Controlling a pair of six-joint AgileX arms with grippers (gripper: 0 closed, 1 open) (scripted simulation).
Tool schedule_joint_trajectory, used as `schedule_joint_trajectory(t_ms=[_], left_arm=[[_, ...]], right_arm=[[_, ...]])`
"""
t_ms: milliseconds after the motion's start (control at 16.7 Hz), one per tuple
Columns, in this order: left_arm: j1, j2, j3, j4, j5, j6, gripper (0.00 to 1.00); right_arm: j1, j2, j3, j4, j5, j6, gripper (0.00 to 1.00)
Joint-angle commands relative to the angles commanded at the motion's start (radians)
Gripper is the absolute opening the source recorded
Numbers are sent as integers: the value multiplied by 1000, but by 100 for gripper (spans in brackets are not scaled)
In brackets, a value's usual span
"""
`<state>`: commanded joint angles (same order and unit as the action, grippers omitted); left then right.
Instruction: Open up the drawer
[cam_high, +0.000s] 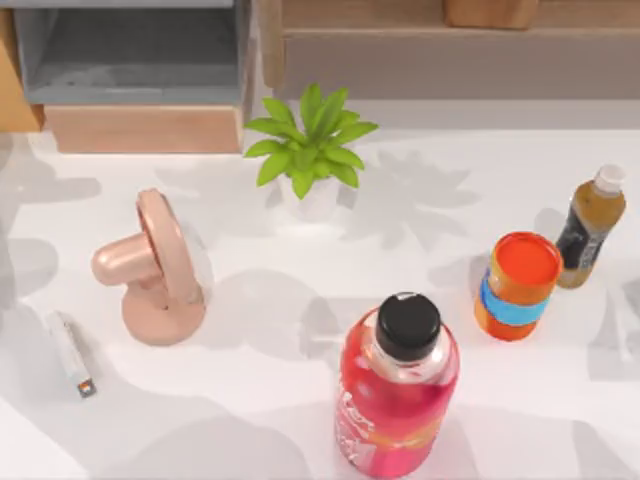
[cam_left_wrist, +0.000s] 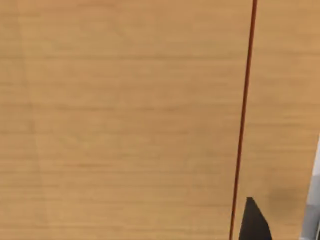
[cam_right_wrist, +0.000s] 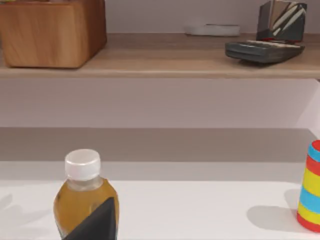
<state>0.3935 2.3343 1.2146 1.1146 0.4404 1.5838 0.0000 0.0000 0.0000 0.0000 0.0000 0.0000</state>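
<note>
The drawer (cam_high: 135, 55) is at the back left of the table in the top view. Its grey inside shows from above, and its light wooden front (cam_high: 145, 130) stands out toward the table. The left wrist view looks closely at a light wood panel (cam_left_wrist: 125, 115) crossed by a thin dark seam (cam_left_wrist: 244, 110). A dark tip of my left gripper (cam_left_wrist: 255, 224) sits right beside that seam. A dark tip of my right gripper (cam_right_wrist: 96, 223) shows in front of an amber bottle (cam_right_wrist: 82, 197) at the table's right.
On the table stand a green potted plant (cam_high: 305, 150), a pink fan (cam_high: 160, 265), a small white stick (cam_high: 72, 352), a tall pink bottle (cam_high: 398, 395), an orange can (cam_high: 518, 285) and the amber bottle (cam_high: 590, 225). A shelf (cam_right_wrist: 160, 62) with a wooden box runs behind.
</note>
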Motion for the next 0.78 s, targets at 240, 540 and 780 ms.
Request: schedule_joint_trajectory(t_ms=[240, 540, 780], left_arm=[[0, 0, 0, 0, 0, 0, 0], [4, 9, -1, -9, 0, -5, 0], [23, -29, -75, 31, 19, -6, 0]], right_arm=[[0, 0, 0, 0, 0, 0, 100], [0, 0, 0, 0, 0, 0, 100], [0, 0, 0, 0, 0, 0, 100]])
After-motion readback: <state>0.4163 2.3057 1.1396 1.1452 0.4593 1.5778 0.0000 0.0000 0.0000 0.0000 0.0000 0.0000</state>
